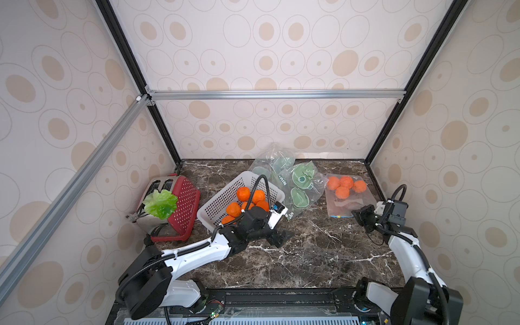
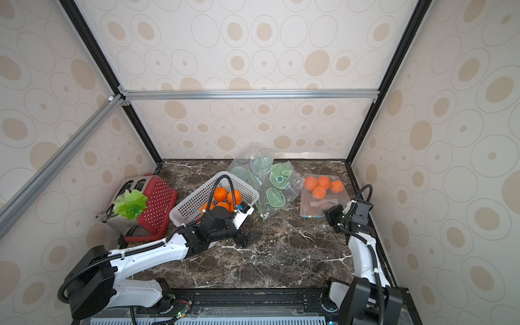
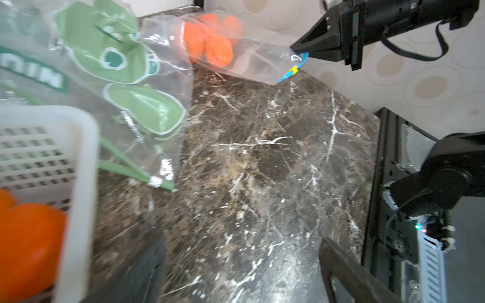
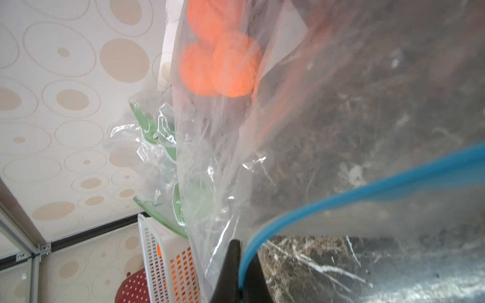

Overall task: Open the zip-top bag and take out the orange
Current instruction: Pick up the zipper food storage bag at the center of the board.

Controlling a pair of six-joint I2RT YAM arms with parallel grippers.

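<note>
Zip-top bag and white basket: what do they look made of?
The zip-top bag looks like thin, glossy clear plastic film: it creases and glints, with a blue zip strip. The white basket seems rigid moulded plastic, matte, with rows of slots.

We are looking at a robotics lab booth dressed as a kitchen: wallpapered panels (image 1: 267, 42) in an aluminium frame (image 1: 275, 94) box in a marble-patterned table (image 1: 323, 259). At ten o'clock on it we see a toaster (image 1: 161, 185) near a perforated basket (image 1: 219, 199), and robot arms (image 1: 197, 250) are mounted along its six o'clock edge.
</note>
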